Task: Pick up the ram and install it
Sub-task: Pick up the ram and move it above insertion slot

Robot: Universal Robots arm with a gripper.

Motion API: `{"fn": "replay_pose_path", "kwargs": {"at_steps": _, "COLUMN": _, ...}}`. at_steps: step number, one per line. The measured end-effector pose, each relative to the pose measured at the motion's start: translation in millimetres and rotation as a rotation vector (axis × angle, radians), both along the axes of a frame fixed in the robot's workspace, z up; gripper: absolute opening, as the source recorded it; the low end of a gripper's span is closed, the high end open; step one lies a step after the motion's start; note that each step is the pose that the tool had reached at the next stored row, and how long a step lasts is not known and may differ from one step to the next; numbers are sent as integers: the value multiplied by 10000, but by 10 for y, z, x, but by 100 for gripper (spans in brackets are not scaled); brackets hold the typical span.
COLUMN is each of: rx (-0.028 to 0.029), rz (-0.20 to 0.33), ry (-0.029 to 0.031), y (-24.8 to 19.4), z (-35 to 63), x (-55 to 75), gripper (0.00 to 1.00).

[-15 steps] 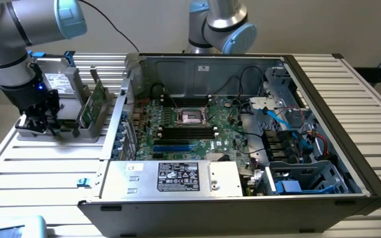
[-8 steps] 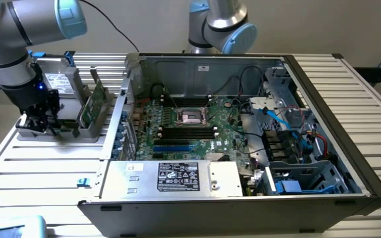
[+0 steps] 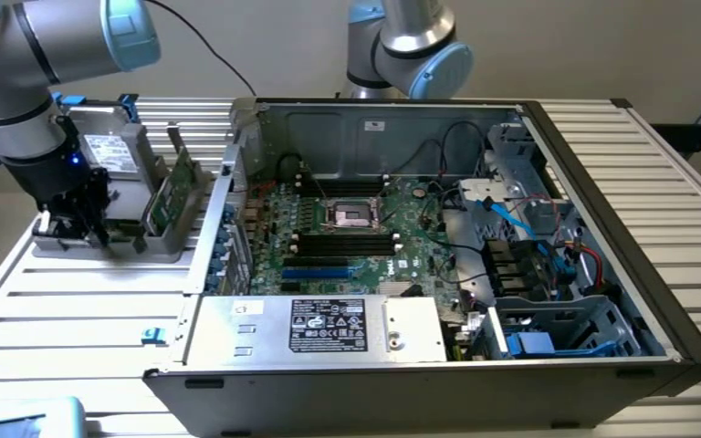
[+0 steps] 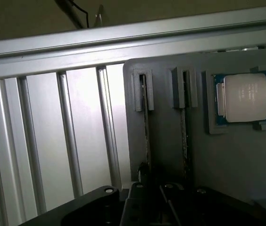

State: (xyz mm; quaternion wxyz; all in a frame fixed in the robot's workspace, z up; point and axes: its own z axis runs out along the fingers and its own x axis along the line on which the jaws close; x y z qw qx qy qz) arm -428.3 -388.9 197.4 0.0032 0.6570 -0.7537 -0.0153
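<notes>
My gripper (image 3: 80, 228) is down at the grey plastic holder tray (image 3: 131, 246) on the slatted metal counter (image 3: 70, 301), to the exterior view's left of the open black computer case (image 3: 643, 301). The long, flat green ram stick (image 3: 178, 190) stands on edge in that tray, just beside my gripper. My gripper is narrow.

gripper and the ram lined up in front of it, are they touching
Cannot tell. In the wrist view the ram stands edge-on and disappears behind the gripper, which hides any contact.
</notes>
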Motion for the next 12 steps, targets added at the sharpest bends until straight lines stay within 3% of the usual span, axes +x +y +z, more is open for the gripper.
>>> {"fn": "replay_pose_path", "kwargs": {"at_steps": 6, "rx": -1, "rz": 1, "ry": 0, "y": -3, "z": 37, "x": 0, "gripper": 14}}
{"fn": "replay_pose_path", "kwargs": {"at_steps": 12, "rx": 0, "rz": 54, "ry": -2, "y": -2, "z": 293, "x": 0, "gripper": 14}}
